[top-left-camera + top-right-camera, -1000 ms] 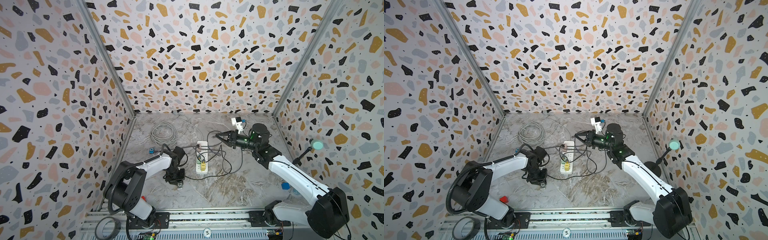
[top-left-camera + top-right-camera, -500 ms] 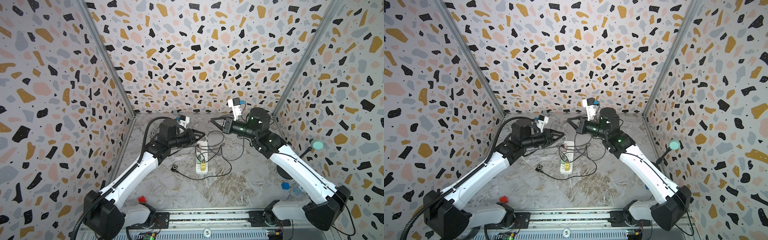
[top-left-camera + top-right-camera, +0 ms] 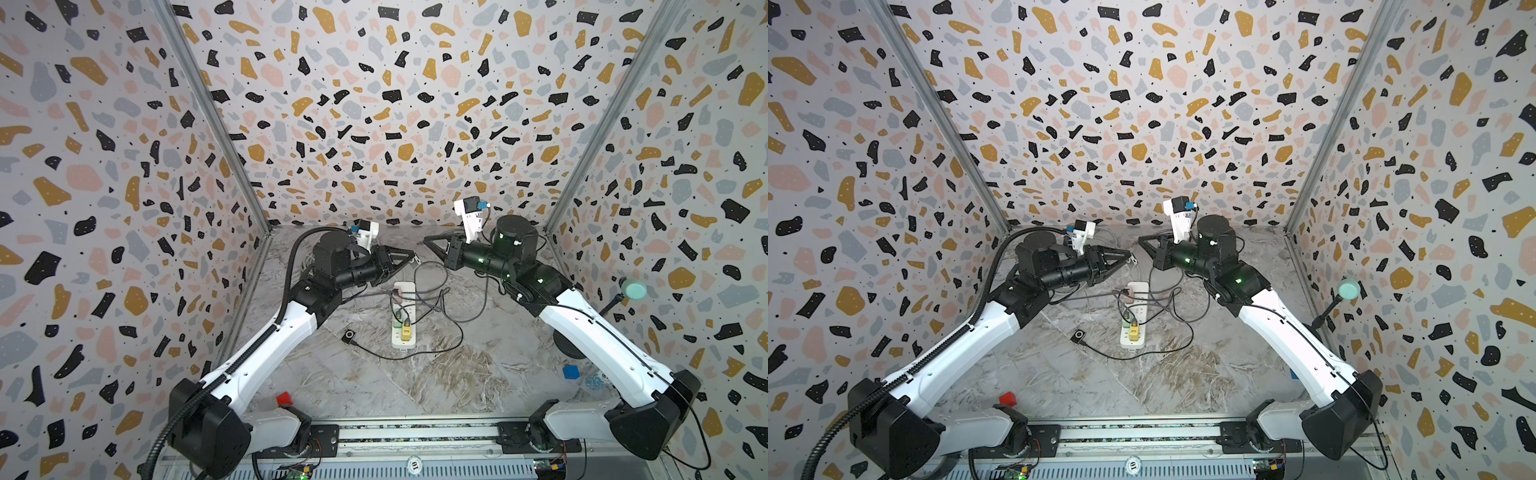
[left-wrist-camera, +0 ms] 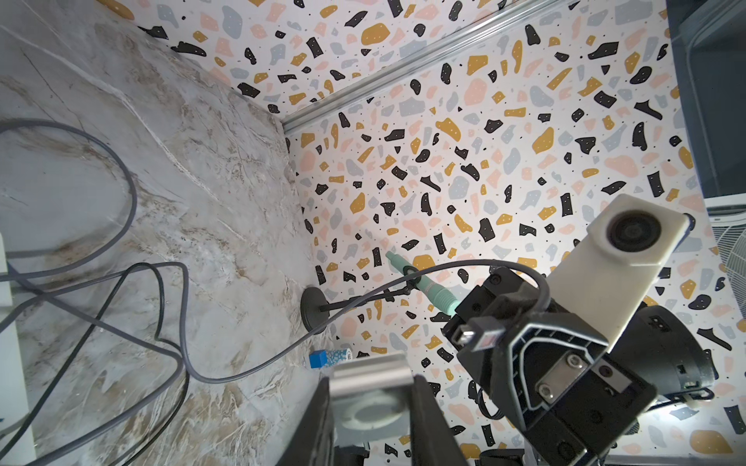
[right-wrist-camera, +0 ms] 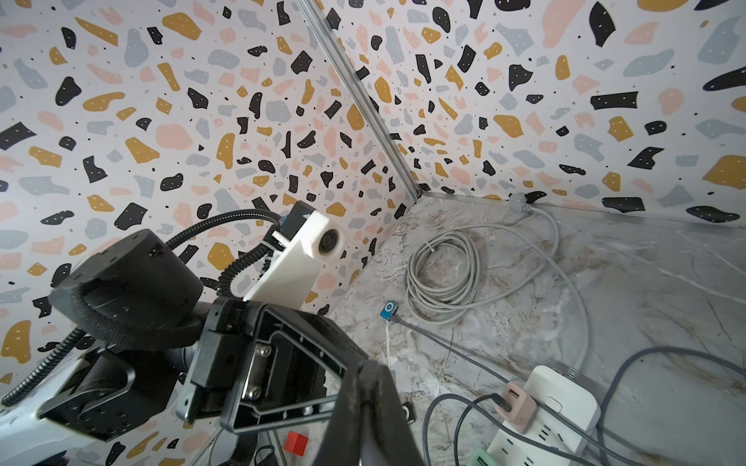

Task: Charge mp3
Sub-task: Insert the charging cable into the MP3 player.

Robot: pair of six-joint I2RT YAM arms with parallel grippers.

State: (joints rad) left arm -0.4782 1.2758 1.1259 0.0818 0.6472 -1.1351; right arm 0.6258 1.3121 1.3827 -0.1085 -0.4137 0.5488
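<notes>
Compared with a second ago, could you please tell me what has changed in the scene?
The left gripper lifted from the table toward the back, gripping a silver player; the right gripper rose too, holding its USB plug. They now face each other. The power strip stayed put.

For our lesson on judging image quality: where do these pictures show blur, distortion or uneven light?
Both top views: soft, even light, faint shadows; corner posts lean outward through the wide lens. Left wrist view: the silver mp3 player up close is blurred, the cable plug beyond sharp. Right wrist view: the near dark jaw is blurred, the power strip sharp.
</notes>
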